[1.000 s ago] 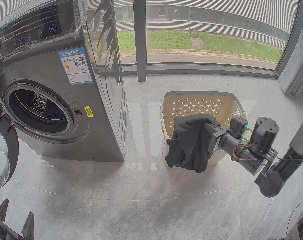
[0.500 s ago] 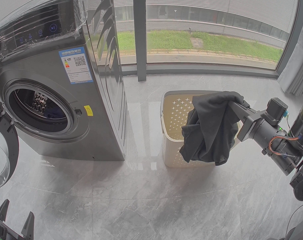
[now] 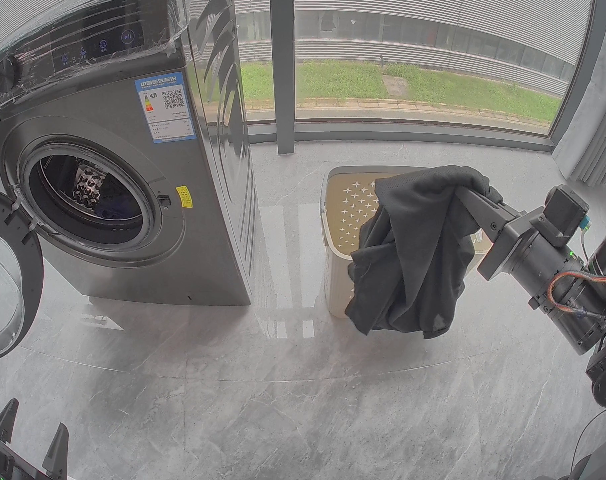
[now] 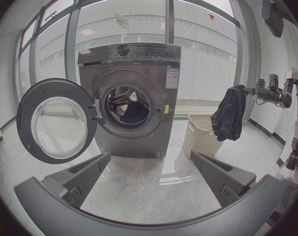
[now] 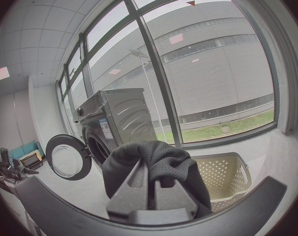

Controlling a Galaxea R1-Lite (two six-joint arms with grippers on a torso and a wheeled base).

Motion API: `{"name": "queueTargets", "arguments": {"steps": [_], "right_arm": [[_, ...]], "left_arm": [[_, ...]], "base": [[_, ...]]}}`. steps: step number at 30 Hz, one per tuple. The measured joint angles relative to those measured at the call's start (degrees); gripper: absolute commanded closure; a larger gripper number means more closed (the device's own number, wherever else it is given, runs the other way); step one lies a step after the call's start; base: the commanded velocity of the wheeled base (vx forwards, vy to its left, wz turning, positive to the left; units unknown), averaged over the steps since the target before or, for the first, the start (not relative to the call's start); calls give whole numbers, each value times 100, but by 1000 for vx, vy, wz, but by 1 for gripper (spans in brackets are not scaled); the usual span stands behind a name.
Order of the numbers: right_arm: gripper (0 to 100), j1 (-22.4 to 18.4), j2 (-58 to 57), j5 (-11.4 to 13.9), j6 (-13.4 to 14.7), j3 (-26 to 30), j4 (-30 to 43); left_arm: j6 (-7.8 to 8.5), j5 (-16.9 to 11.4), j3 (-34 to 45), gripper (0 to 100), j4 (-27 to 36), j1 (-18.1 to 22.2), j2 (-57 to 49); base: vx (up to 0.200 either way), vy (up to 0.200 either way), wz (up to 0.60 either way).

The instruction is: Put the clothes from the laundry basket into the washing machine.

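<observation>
Above the laundry basket (image 3: pixel 331 216), on the robot's right, the right gripper (image 5: pixel 152 178) is clamping its fingers tight on a dark grey garment (image 3: pixel 409 248). The cloth is draping over the claw and hanging in loose folds, covering much of the basket's near rim, its lowest fold dangling in front of the basket's near wall. The cream basket is sitting on the pale tiled floor (image 3: pixel 263 395), just beside the side panel of the washing machine (image 3: pixel 116 101). That side panel is standing between the basket and the drum opening (image 3: pixel 89 195), which is facing the robot. The round door (image 3: pixel 6 275) is hanging wide open on the far side of the opening from the basket. Something dark is lying inside the drum. Down low on the left, the left gripper (image 3: pixel 35 428) is hovering over the floor with its fingers spread apart, holding nothing. Behind it all a window pillar (image 3: pixel 283 61) is rising, with a curtain (image 3: pixel 586 135) hanging at the right.
</observation>
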Motion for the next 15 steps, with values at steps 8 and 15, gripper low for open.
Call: {"name": "queueTargets", "arguments": {"steps": [8, 15], "right_arm": [[100, 33, 49, -4, 24, -74, -17], [100, 33, 127, -4, 55, -82, -57]], "left_arm": [[-20, 0, 0, 0, 6, 5, 0], [-66, 13, 0, 0, 6, 0, 0]], "base": [[0, 200, 0], [0, 200, 0]]}}
